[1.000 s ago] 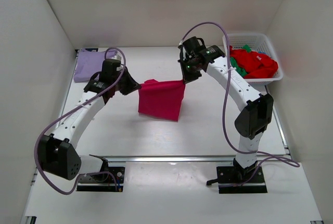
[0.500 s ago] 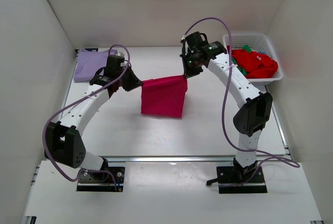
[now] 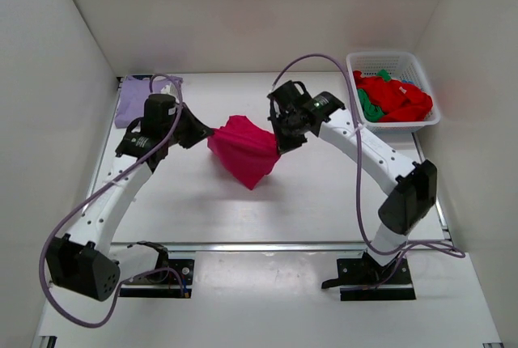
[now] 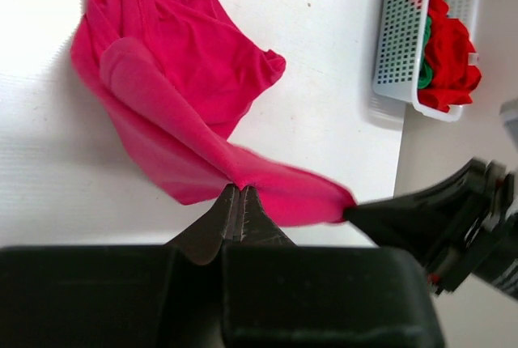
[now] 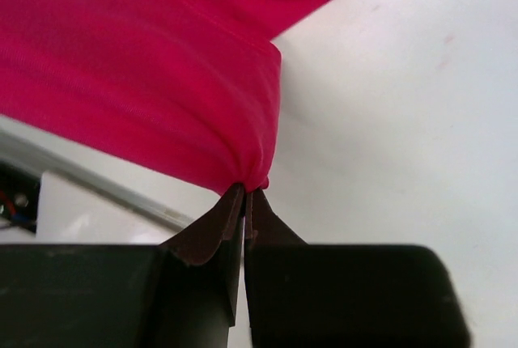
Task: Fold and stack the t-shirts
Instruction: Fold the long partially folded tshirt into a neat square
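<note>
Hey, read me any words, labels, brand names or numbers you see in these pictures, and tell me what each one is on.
There is no text to read in any view. The magenta t-shirt, the lavender t-shirt, the red and green shirts and the white basket are plain: no print, label or number shows.

Bright, even, diffuse light fills the white enclosure from above. In the overhead view the table [image 3: 307, 202] reads near white without hard glare, and the picture is sharp from edge to edge. Soft, pale shadows lie under the arms and beside the magenta-pink shirt [image 3: 243, 150]. In the left wrist view the table washes out to plain white, and the left gripper [image 4: 240, 202] is a dark, soft-edged mass. In the right wrist view the cloth is close and slightly blurred, with a grey shadow beneath its fold.
</note>
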Controlling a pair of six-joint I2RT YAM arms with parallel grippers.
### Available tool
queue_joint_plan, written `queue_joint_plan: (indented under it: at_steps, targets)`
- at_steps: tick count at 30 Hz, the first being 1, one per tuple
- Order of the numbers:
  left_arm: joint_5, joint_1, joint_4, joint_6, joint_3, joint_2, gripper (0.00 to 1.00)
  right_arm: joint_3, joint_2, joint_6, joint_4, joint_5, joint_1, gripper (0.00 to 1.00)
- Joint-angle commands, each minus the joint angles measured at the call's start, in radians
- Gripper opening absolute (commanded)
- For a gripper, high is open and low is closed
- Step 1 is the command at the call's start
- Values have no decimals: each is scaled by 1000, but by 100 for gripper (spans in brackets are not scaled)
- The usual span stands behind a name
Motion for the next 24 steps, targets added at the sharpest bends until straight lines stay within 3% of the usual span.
queue_joint_plan:
  at_steps: [1, 5, 12, 24]
  targets:
    - [-20, 17, -32, -5, -31, -63, 0, -69, -108, 76, 13, -1, 39, 0]
    - [-9, 20, -12, -11, -71, -67, 0, -140, -125, 85, 45, -13, 52, 0]
    - [-1, 20, 17, 1, -28, 14, 0, -83, -75, 18, 46, -39, -30, 0]
    - [5, 38, 149, -8, 113, 297, 0, 66, 135, -82, 73, -110, -178, 0]
